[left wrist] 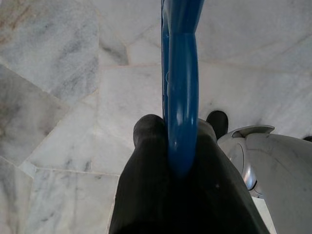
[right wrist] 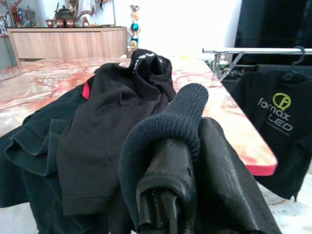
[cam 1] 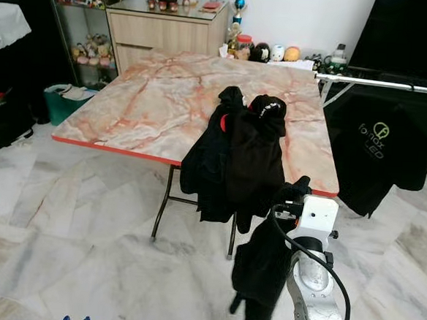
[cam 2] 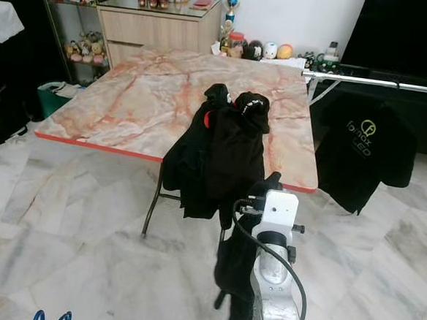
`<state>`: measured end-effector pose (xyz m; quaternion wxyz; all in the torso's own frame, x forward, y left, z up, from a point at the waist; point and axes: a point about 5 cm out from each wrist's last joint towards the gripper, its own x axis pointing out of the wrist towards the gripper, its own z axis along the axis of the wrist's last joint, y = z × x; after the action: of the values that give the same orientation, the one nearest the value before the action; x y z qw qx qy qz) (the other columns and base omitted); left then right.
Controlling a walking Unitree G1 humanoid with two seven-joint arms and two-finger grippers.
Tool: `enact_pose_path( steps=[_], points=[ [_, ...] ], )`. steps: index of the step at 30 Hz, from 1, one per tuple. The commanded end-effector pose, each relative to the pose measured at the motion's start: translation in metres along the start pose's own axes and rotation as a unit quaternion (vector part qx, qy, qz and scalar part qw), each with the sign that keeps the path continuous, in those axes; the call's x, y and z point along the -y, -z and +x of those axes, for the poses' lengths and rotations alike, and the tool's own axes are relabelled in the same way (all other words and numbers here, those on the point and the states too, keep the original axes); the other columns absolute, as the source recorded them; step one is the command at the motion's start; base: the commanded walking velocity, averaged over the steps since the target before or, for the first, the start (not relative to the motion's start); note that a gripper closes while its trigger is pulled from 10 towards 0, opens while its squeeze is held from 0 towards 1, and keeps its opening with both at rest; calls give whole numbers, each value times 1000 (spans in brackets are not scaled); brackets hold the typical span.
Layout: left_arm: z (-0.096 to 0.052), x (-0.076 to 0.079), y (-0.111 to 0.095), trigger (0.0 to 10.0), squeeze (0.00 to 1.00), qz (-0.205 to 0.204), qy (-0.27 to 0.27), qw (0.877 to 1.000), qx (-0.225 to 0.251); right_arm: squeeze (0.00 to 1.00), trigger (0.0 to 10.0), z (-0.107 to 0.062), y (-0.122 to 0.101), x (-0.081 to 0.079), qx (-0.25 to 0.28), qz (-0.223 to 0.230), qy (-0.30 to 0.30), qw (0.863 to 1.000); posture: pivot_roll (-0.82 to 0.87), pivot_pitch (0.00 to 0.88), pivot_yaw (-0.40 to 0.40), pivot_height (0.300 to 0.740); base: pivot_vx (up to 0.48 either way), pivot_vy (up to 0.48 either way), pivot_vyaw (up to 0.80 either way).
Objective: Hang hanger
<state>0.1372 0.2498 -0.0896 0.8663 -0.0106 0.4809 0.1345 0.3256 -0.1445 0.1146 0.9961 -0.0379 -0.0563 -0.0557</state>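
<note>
A: What is taking up the most room?

B: A marble-patterned table with a red edge is standing on the pale marble floor. Dark clothes are lying in a heap at its near edge and hanging over it.

A: And off to the right?

B: A metal clothes rail is running beside the table, with a black printed T-shirt hanging from it on a hook.

A: What is the right arm doing?

B: The right gripper is reaching toward the table, its fingers pinching the ribbed edge of a black garment that is hanging down toward the floor.

A: So where is the hanger?

B: The blue hanger is sitting low on the left, over the floor. The left gripper is clamping it between narrow fingers.
</note>
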Motion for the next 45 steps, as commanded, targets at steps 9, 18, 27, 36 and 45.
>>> enact_pose_path(
  steps=[9,18,27,36,45],
  points=[
    [0,-2,2,10000,0,-7,-3,1000,-3,0,10000,3,-7,0,19,2,0,1000,99,0,21,740,251,0,0],
    [0,0,-1,10000,0,3,18,1000,5,0,10000,55,-104,-15,141,2,-32,989,96,9,24,740,215,0,0],
    [-3,-10,9,10000,0,-1,10,1000,-3,0,10000,34,-67,-4,101,-9,-31,994,95,15,23,740,0,0,0],
    [-4,-11,12,10000,0,0,10,1000,-5,0,10000,35,-66,9,92,-9,-5,996,93,17,24,740,0,0,0],
    [-3,-11,7,10000,0,2,11,1000,1,0,10000,50,-101,5,163,-15,-14,986,94,18,32,740,27,0,0]
  ],
)
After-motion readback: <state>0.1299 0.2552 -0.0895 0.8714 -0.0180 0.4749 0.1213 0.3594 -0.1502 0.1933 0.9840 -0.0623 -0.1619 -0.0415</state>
